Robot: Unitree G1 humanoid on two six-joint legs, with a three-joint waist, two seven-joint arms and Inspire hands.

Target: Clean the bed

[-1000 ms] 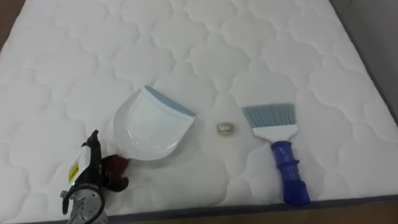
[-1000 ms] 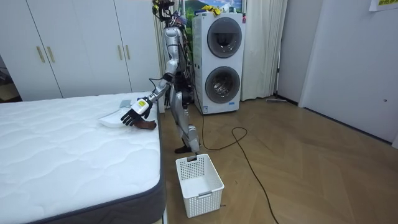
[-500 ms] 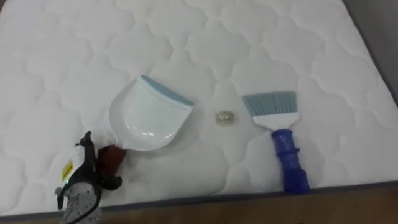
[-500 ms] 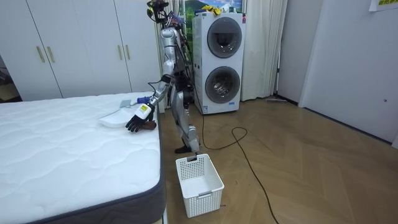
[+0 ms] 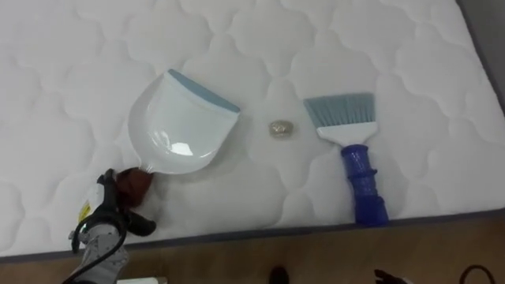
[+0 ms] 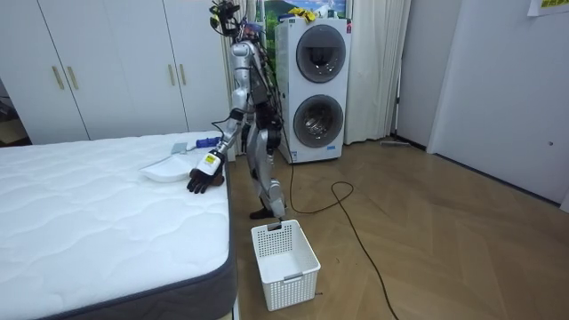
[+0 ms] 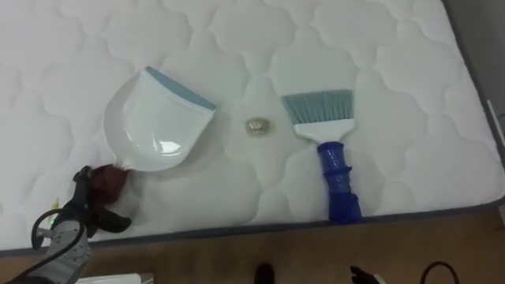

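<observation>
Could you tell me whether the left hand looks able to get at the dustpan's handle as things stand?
Probably yes. The left hand sits right beside the brown handle of the dustpan near the mattress edge, with nothing between them; the brush lies well off to the right.

Counting one white dustpan (image 5: 183,122), one blue-handled brush (image 5: 353,154) and one small crumpled scrap (image 5: 279,128) on one mattress (image 5: 79,47). Also spotting one white basket (image 6: 284,262). Tallying two washing machines (image 6: 313,120), stacked.

I read no legible text or number; the yellow label (image 5: 83,211) on the left hand (image 5: 108,214) is unreadably small.
</observation>
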